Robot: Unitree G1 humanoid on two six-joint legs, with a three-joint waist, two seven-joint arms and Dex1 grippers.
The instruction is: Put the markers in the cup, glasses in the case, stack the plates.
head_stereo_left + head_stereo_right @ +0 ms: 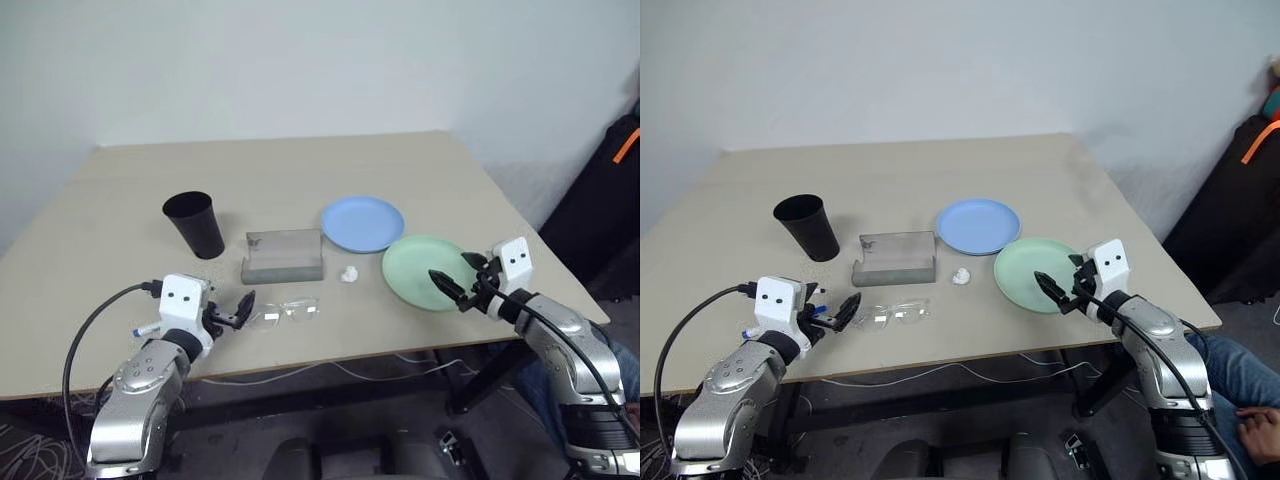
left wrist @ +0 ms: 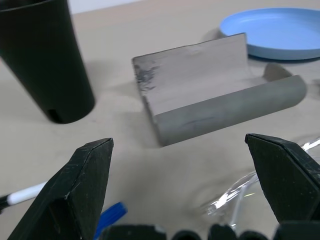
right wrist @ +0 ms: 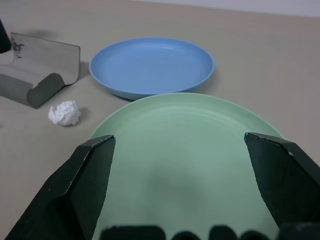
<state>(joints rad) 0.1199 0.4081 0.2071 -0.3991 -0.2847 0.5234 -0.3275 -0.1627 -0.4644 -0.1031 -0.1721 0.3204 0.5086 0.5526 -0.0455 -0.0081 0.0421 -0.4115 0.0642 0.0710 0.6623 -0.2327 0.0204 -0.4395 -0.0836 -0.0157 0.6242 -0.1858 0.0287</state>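
Note:
The black cup (image 1: 195,224) stands upright at the left. The grey case (image 1: 284,255) lies open beside it. Clear glasses (image 1: 285,313) rest on the table in front of the case. My left gripper (image 1: 230,314) hovers open just left of the glasses, nothing between its fingers. Under that hand lie two markers: a blue-capped one (image 2: 111,216) and a white one with a dark end (image 2: 20,195). The light blue plate (image 1: 362,223) and mint green plate (image 1: 425,272) lie side by side, rims close. My right gripper (image 1: 458,273) is open over the green plate's near right edge.
A small crumpled white scrap (image 1: 349,274) lies between the case and the green plate. The table's front edge (image 1: 330,352) runs just below both hands. A black bag (image 1: 600,200) stands off the table's right side. A person's leg and hand (image 1: 1240,390) are at the lower right.

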